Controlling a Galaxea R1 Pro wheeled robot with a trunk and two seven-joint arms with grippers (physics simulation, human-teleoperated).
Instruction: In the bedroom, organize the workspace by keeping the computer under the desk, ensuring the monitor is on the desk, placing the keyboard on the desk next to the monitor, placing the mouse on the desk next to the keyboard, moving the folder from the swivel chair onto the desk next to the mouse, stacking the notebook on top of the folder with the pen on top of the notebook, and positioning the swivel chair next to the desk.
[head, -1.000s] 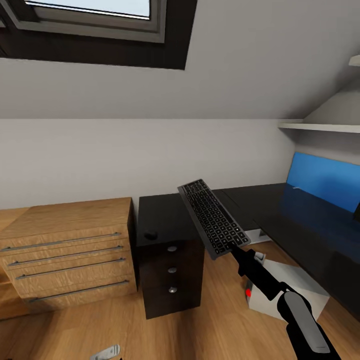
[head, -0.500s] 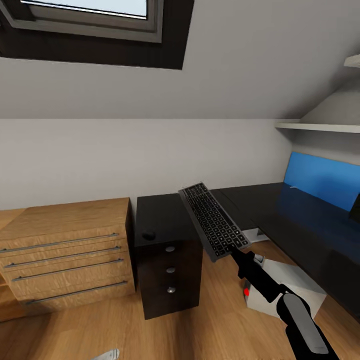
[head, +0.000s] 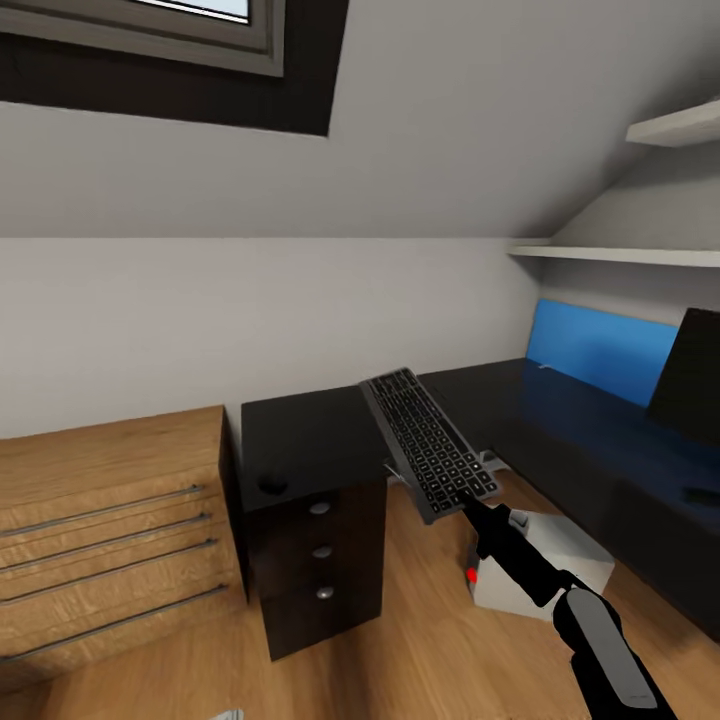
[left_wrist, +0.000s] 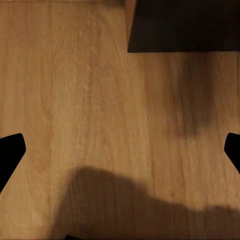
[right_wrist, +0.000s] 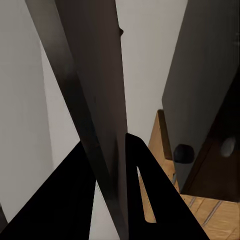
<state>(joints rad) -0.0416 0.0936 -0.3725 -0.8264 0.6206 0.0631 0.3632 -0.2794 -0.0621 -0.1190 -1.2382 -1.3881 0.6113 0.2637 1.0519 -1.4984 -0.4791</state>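
My right gripper (head: 472, 506) is shut on the near end of the slim dark keyboard (head: 428, 444). It holds the keyboard tilted in the air beside the corner of the black desk (head: 305, 432). In the right wrist view the keyboard (right_wrist: 92, 95) runs edge-on between the black fingers (right_wrist: 150, 192). The small black mouse (head: 272, 484) sits on the desk end above the knobbed drawers and shows again in that view (right_wrist: 183, 153). The pale grey computer (head: 545, 558) stands on the floor under the desk. The black monitor (head: 692, 378) stands on the desk at far right. My left gripper (left_wrist: 120, 150) is open over bare floor.
A light wood drawer unit (head: 100, 505) stands just left of the desk. A blue wall panel (head: 598, 350) backs the desk's long wing, with white shelves (head: 620, 254) above it. Wood plank floor (head: 420, 640) lies in front of the drawers.
The camera has turned right, so the whole scene slid left and the monitor came into view. The keyboard stays in my right gripper, in about the same pose.
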